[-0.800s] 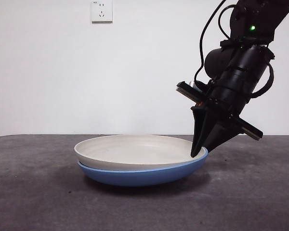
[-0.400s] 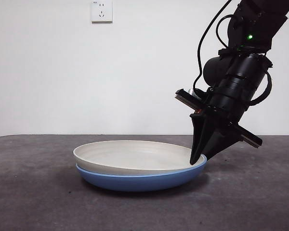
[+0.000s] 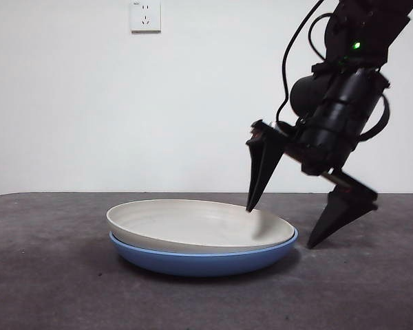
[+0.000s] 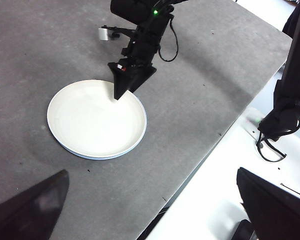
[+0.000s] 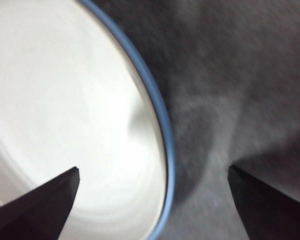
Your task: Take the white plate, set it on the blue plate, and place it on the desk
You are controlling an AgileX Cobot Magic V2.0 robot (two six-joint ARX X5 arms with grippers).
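The white plate [image 3: 193, 221] lies nested in the blue plate [image 3: 199, 261] on the dark grey desk [image 3: 55, 289]. My right gripper [image 3: 280, 227] is open and straddles the plates' right rim: one jaw hangs just above the white plate's inside, the other stands outside near the desk. The right wrist view shows the white plate [image 5: 65, 100] and the blue rim [image 5: 160, 110] between my open jaws [image 5: 154, 169], touching neither. My left gripper [image 4: 151, 171] is open and empty, high above the desk, looking down on the white plate [image 4: 92, 120] and the right gripper [image 4: 121, 95].
A wall socket [image 3: 145, 15] is on the white wall behind. The desk's edge [image 4: 210, 150] runs close to the plates in the left wrist view, with a white surface and a black arm base [image 4: 290, 95] beyond it.
My right gripper's jaws have opened and let go of the white plate's right rim. The white plate still lies tilted in the blue plate.
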